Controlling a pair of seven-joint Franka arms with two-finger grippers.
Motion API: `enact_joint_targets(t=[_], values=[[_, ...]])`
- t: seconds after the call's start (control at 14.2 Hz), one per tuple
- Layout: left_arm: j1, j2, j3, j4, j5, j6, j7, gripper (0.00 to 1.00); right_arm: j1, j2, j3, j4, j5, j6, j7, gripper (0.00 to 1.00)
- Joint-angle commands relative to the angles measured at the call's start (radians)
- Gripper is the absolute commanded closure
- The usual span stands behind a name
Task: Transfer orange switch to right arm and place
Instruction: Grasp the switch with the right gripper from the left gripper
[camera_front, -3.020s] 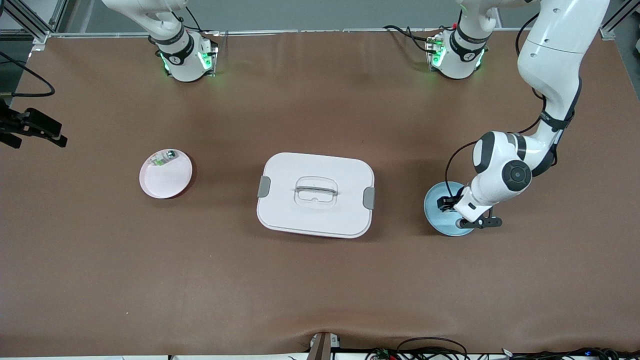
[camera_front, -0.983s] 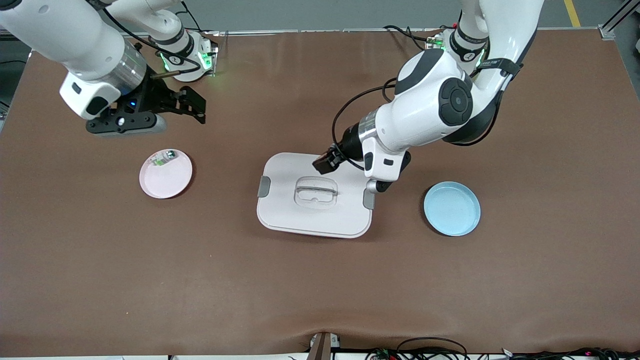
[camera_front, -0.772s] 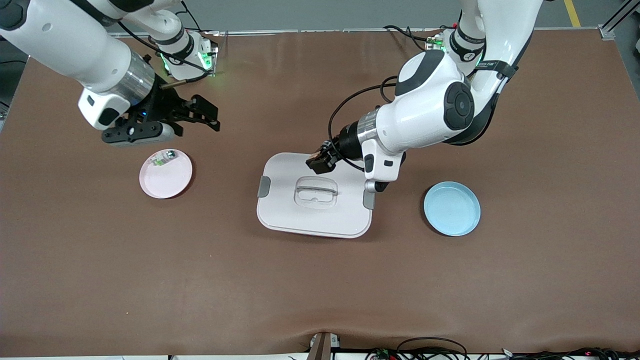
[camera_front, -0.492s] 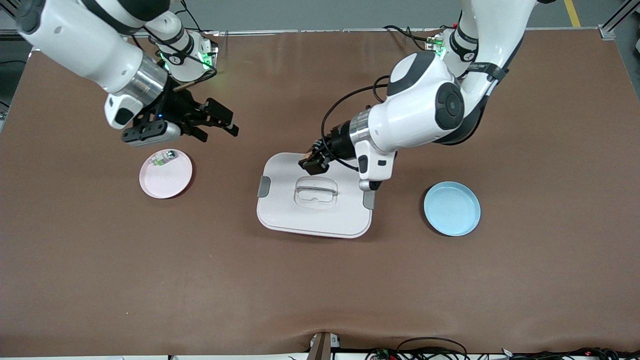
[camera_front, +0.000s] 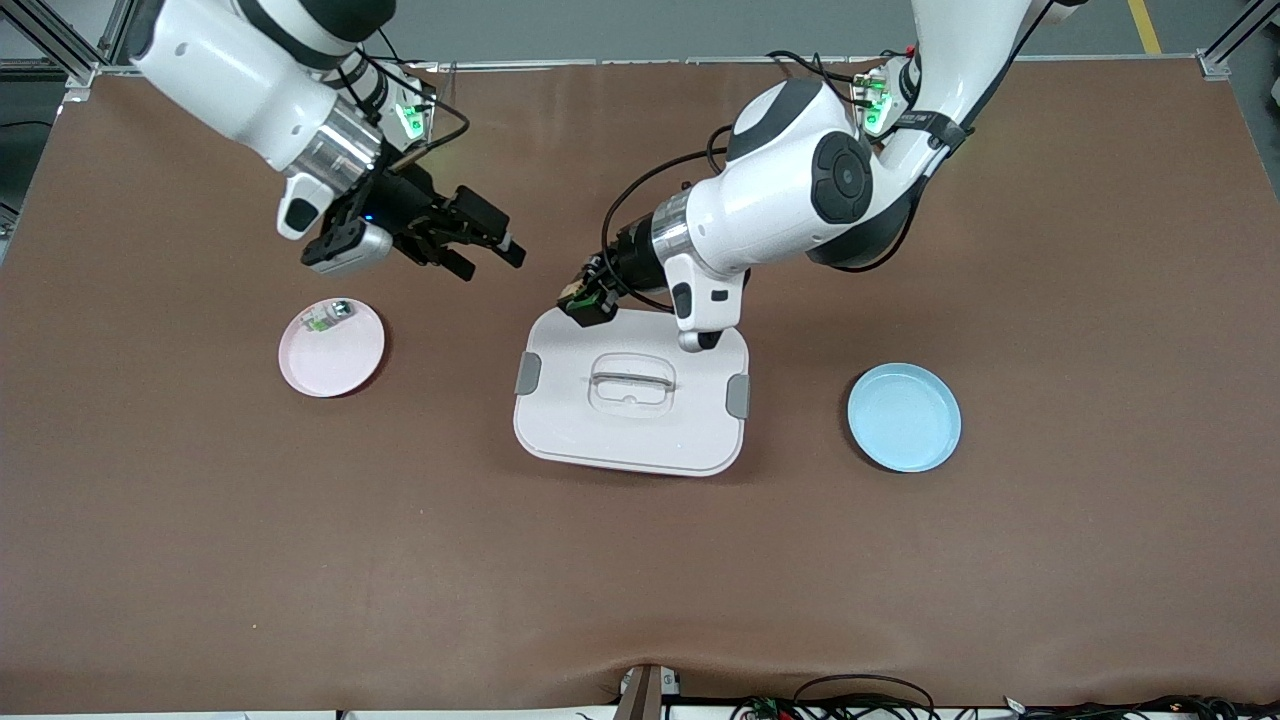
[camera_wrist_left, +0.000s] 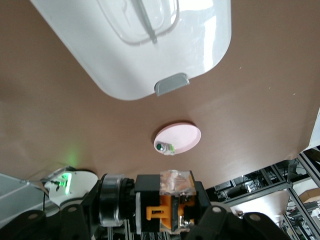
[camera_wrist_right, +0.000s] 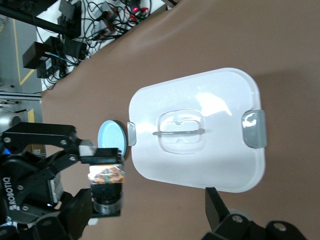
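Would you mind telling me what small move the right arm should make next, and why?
Probably ease the open right gripper toward the left gripper, which is shut on the orange switch above the white lidded box. A gap separates the two grippers, so no handover grip is possible yet.

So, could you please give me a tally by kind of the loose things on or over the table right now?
Plates: 2, a pink plate and a blue plate
Lidded white container: 1
Small parts: 2, the orange switch in the left tool, and a green-and-white part on the pink plate
Total: 5
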Motion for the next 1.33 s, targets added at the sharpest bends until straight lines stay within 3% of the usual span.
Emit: enact_joint_targets(t=[0.0,1.26], values=[[-0.024,0.024,0.001,0.038,-0.053,0.026,-0.034,1.0,0.043,-0.026,-0.008,-0.033,0.022,0.046,0.016,0.0],[-0.066,0.041,0.001,0.038,-0.055,0.066,-0.083,1.0,0.091,0.057,-0.008,0.013,0.022,0.046,0.171,0.0]])
